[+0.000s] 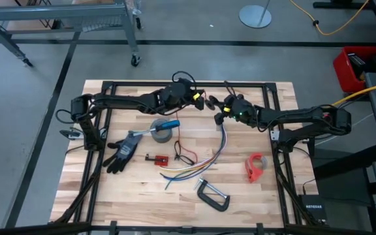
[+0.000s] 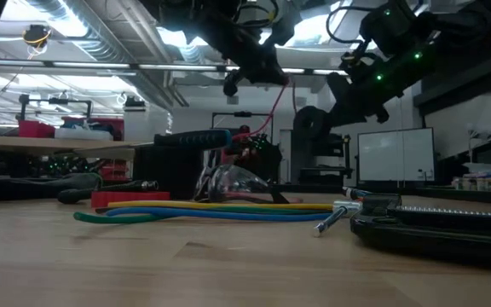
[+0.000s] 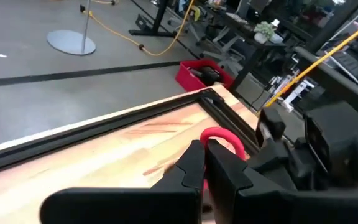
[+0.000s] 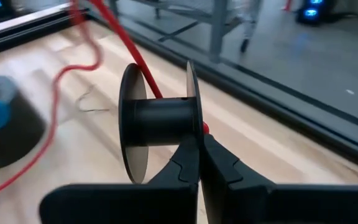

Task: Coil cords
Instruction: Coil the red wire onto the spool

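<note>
Your left hand (image 1: 204, 101) and right hand (image 1: 219, 109) hang close together above the far middle of the surface (image 1: 253, 196). The right hand's fingers are clamped on the flange of a black spool (image 4: 157, 121), with a red cord (image 4: 120, 40) running off it. The left hand is shut on a loop of that red cord (image 3: 219, 138). The bundle of yellow, blue, green and purple strands (image 1: 198, 164) lies on the surface below, beside the grey tape roll (image 1: 161, 133).
</note>
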